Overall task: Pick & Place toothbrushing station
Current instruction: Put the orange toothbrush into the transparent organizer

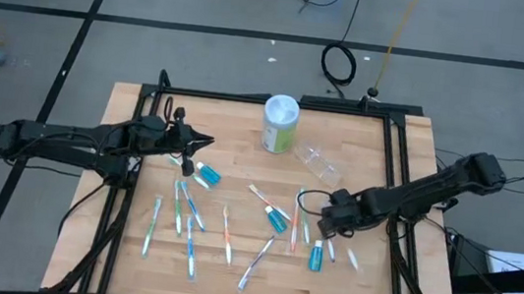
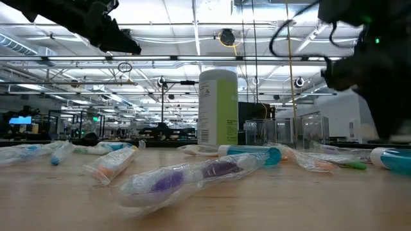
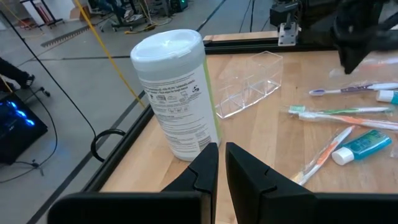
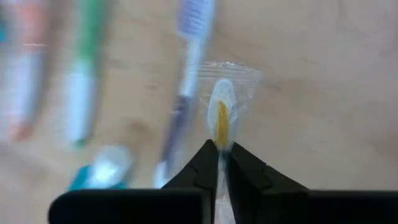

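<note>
The right gripper (image 4: 221, 163) has its fingers pinched on a clear-wrapped toothbrush (image 4: 221, 118) with a yellow-orange core, low over the worktop (image 1: 227, 282) among scattered toothbrushes. The left gripper (image 3: 221, 163), fingers nearly closed and empty, hovers near the white canister (image 3: 174, 93).

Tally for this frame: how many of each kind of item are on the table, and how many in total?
Toothbrushes: about 12 (some overlap, so this count is approximate)
Toothpaste tubes: 3
Wipes canister: 1
Clear plastic organizer: 1
Total: about 17
</note>
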Robot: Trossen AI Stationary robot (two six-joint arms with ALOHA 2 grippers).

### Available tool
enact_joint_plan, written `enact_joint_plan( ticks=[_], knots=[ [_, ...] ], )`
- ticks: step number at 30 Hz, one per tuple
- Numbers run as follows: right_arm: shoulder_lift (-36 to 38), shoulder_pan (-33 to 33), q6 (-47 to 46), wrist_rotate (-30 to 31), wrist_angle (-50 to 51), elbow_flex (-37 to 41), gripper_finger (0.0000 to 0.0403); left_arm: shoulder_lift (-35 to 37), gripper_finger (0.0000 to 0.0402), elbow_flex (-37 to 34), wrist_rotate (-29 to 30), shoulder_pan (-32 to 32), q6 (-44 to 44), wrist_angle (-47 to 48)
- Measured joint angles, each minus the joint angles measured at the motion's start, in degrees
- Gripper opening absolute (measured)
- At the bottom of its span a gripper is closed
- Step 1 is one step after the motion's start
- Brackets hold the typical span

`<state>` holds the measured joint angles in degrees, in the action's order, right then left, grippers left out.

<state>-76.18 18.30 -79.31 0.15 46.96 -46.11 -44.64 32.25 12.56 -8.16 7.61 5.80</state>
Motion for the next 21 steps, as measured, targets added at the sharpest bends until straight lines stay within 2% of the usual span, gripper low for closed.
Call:
enact_joint_plan(
  ticks=[3,6,8,12,14,17,21],
  knots=[
    [5.6,-0.5,3.5,4.7,-1.9,-0.3,0.0005,0.0,0.0035,0.0,0.0,0.0,0.0,0.0],
    [10.8,-1.1,10.3,14.4,-7.6,-0.3,0.0008,0.0,0.0035,0.0,0.0,0.0,0.1,0.0],
    [13.5,-1.6,18.8,22.5,-12.8,-0.3,0.0008,0.0,0.0035,0.0,0.0,0.0,0.4,0.0],
    [16.2,-2.6,42.0,44.0,-22.7,-0.4,0.0006,0.0,0.0035,0.0,0.0,0.0,1.5,0.0],
    [16.5,-3.8,51.5,51.3,-27.1,-0.4,0.0006,0.0,0.0035,0.0,0.0,0.0,1.6,0.0],
    [16.5,-6.3,60.5,56.7,-33.4,-0.4,0.0006,0.0,0.0035,0.0,0.0,0.0,1.6,-0.1],
    [16.2,-10.3,64.0,58.5,-36.4,-0.4,0.0005,0.0,0.0035,0.0,0.0,0.0,1.6,-0.4]
  ],
)
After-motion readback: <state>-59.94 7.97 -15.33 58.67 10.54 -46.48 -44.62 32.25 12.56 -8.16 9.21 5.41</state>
